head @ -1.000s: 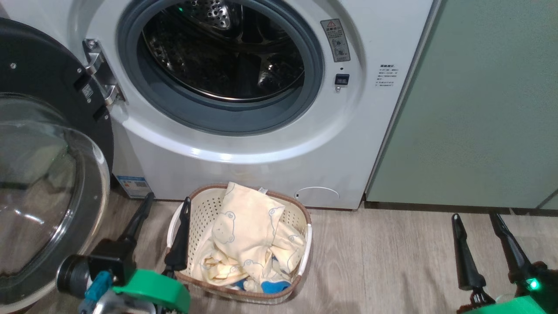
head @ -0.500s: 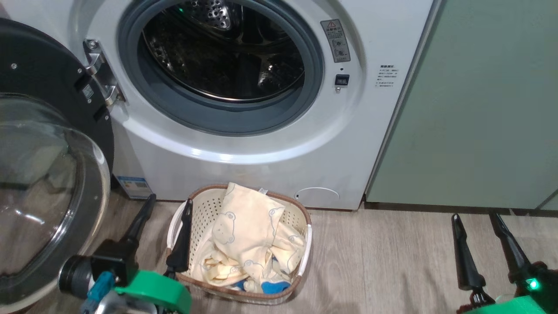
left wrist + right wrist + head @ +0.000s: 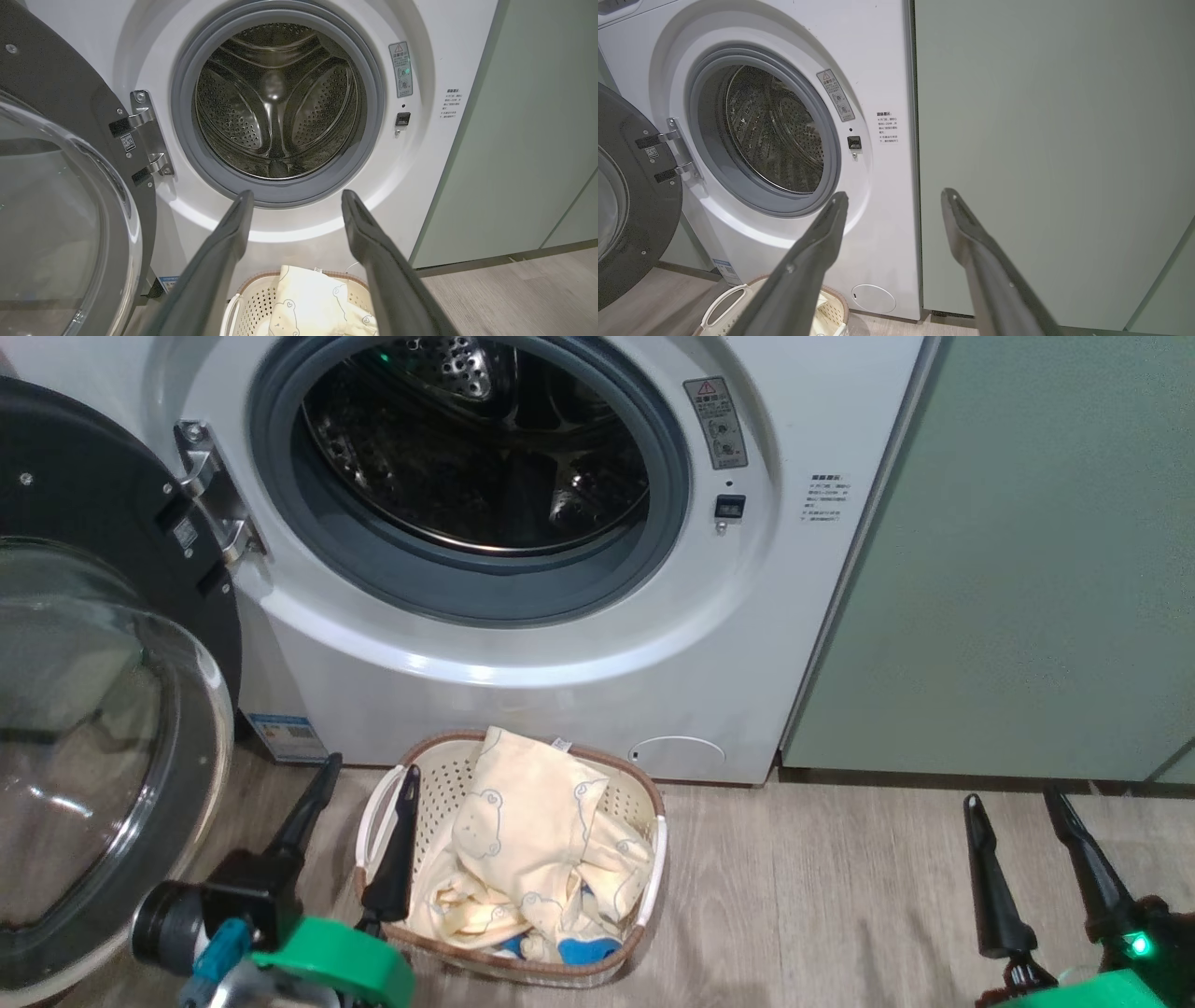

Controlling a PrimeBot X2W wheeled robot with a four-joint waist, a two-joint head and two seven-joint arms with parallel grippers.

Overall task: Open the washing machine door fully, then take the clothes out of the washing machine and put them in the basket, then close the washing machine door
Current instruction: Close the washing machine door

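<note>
Gripping nothing, we have our left gripper (image 3: pixel 372 767) spread wide, one finger over the left edge of the basket (image 3: pixel 437 777), and our right gripper (image 3: pixel 1010 795) equally spread above the floor (image 3: pixel 822 896).

washing machine door (image 3: pixel 103 691) wide open on the left, washing machine (image 3: pixel 560 709) drum showing, pale-yellow clothes (image 3: pixel 523 831) heaped in the basket (image 3: pixel 439 779) just in front.

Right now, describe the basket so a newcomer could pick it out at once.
Find the white washing machine, its black-rimmed round door swung open to the left. On the wood floor in front of it, below the drum opening, sits the basket. It is small, cream, perforated, brown-rimmed, and holds pale-yellow clothes printed with small faces.
</note>
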